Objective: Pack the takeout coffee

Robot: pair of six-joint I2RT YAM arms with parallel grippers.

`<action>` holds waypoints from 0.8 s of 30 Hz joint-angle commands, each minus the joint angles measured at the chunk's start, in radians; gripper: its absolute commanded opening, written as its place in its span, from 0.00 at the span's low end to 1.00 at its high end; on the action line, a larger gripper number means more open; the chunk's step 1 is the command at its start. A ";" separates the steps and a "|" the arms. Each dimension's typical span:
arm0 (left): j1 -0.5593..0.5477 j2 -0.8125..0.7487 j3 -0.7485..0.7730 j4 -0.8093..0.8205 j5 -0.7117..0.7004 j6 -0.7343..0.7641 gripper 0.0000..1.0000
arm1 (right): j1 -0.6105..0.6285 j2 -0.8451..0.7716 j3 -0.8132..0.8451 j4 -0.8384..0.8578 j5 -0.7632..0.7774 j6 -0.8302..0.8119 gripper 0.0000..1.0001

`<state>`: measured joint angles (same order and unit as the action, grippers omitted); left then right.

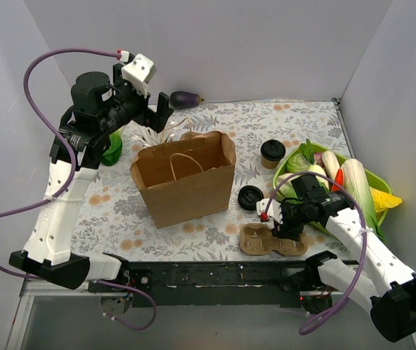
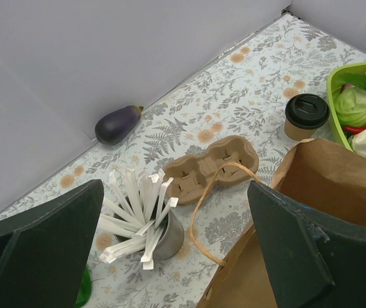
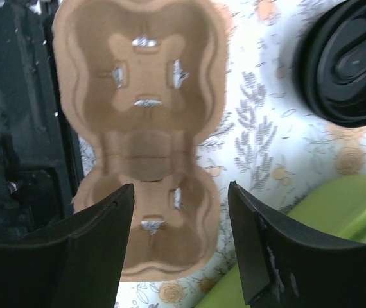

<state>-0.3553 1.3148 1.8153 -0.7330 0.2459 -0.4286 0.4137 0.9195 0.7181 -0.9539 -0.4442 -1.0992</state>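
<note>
Clear carrier wells (image 3: pixel 146 70) below right hand (image 3: pixel 180 187)

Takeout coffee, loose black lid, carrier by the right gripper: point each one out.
Takeout coffee (image 2: pixel 305 114): left wrist view, on its black lid.
Loose black lid (image 3: pixel 347 61): right wrist view, its centre.
Carrier (image 3: pixel 146 141): right wrist view, the bridge between its two wells.

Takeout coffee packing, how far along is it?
Nothing looks packed yet: the takeout coffee stands lidded, apart from the paper bag. In hand: the right end effector, open, hovers over the empty cardboard carrier. Left: getting it into a well, likely then the bag.
</note>
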 commanded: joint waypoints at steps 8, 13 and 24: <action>0.019 -0.043 0.001 -0.011 0.043 -0.018 0.97 | 0.002 -0.025 -0.063 -0.043 -0.017 -0.071 0.65; 0.024 -0.043 -0.008 -0.008 0.047 -0.016 0.97 | 0.011 -0.004 -0.078 0.001 -0.018 -0.021 0.63; 0.038 -0.045 -0.019 -0.002 0.050 -0.013 0.97 | 0.072 -0.028 -0.134 0.058 0.025 0.058 0.62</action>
<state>-0.3321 1.3067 1.8061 -0.7338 0.2790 -0.4389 0.4637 0.8974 0.5999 -0.9382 -0.4355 -1.0889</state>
